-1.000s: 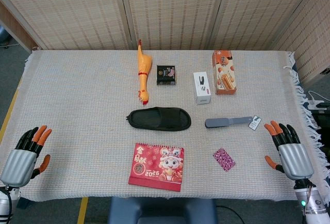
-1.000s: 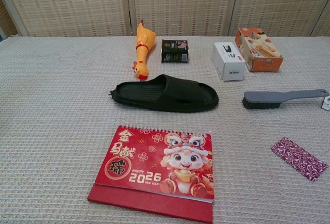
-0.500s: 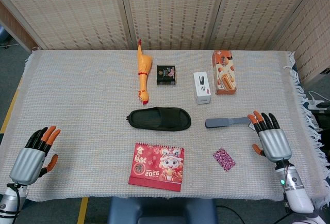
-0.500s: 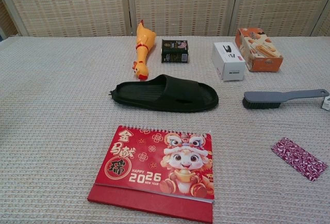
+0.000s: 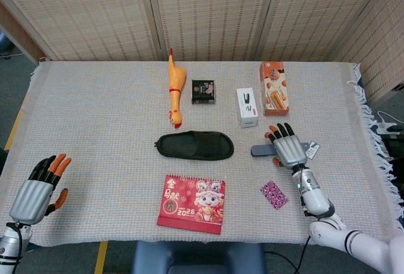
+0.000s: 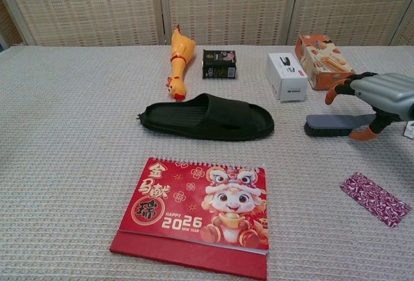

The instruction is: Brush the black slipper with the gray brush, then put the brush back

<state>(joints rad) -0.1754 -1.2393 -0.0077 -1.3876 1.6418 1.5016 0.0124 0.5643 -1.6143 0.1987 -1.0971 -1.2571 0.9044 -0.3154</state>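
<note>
The black slipper [image 5: 194, 146] [image 6: 207, 118] lies sole down in the middle of the table. Right of it lies the gray brush [image 5: 260, 151] [image 6: 328, 124], bristle end toward the slipper. My right hand [image 5: 288, 148] [image 6: 376, 98] hovers over the brush handle with its fingers spread and covers most of the handle; no grip shows. Fingers apart and holding nothing, my left hand [image 5: 39, 189] sits off the table's near left corner, seen only in the head view.
A red 2026 calendar [image 5: 192, 203] stands in front of the slipper. Behind it are a rubber chicken [image 5: 174, 96], a small black box [image 5: 203, 91], a white box [image 5: 247, 107] and an orange box [image 5: 274, 88]. A patterned pouch [image 5: 274, 194] lies near the right forearm.
My right hand has moved in from the table's right edge to just above the brush handle. The left hand has drifted only slightly. Brush and slipper have not moved.
</note>
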